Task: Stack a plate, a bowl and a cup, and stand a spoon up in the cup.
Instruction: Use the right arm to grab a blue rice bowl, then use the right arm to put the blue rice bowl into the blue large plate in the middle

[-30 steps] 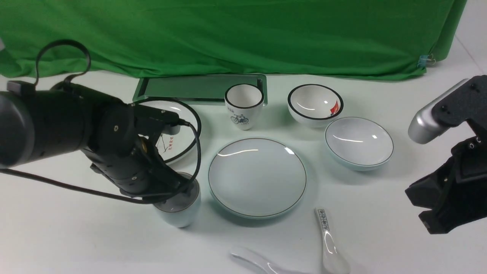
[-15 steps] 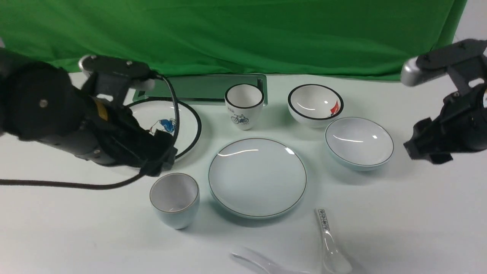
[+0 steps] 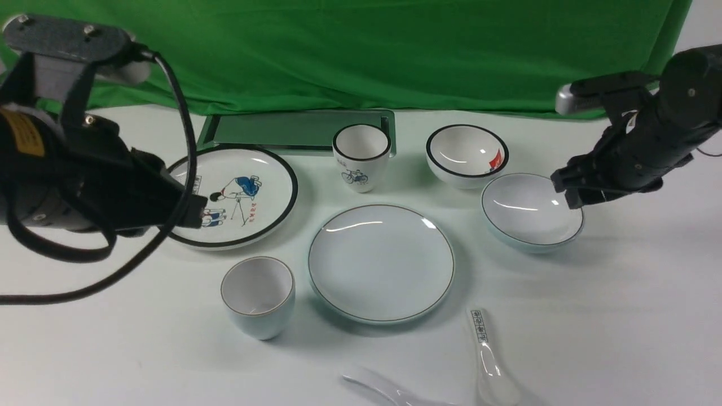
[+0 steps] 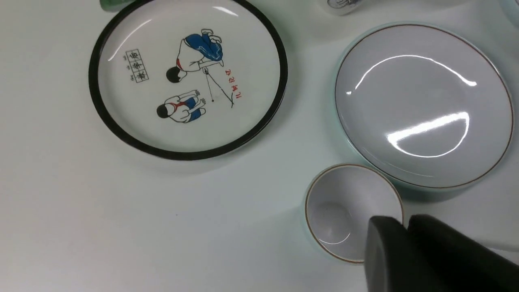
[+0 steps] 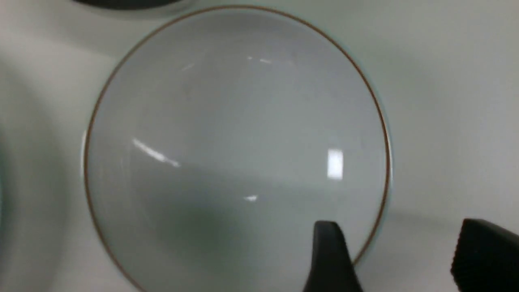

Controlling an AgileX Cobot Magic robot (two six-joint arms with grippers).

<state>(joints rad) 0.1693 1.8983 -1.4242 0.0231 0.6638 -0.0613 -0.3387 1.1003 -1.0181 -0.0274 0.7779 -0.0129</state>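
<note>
The pale plate [image 3: 381,262] lies mid-table, with the cup [image 3: 258,293] upright to its left and the shallow bowl [image 3: 532,210] at its far right. The plain spoon [image 3: 378,388] lies at the near edge, partly cut off. My left gripper [image 3: 194,211] hangs raised to the left of the cup, shut and empty. In the left wrist view its fingertips [image 4: 387,227] overlap the cup [image 4: 340,207] beside the plate [image 4: 421,105]. My right gripper [image 3: 567,189] is open over the bowl's right rim. In the right wrist view this gripper [image 5: 399,243] straddles the rim of the bowl [image 5: 235,150].
A black-rimmed cartoon plate [image 3: 248,169] lies back left. A bicycle cup [image 3: 361,155] and a black-rimmed bowl [image 3: 467,153] stand behind the pale plate. A spoon with a printed handle [image 3: 486,355] lies front right. A green tray [image 3: 293,131] lies under the green cloth.
My left arm has lifted and drawn back to the left off the cup, which stays on the table, and its jaws have shut. My right arm has come inward over the bowl's rim.
</note>
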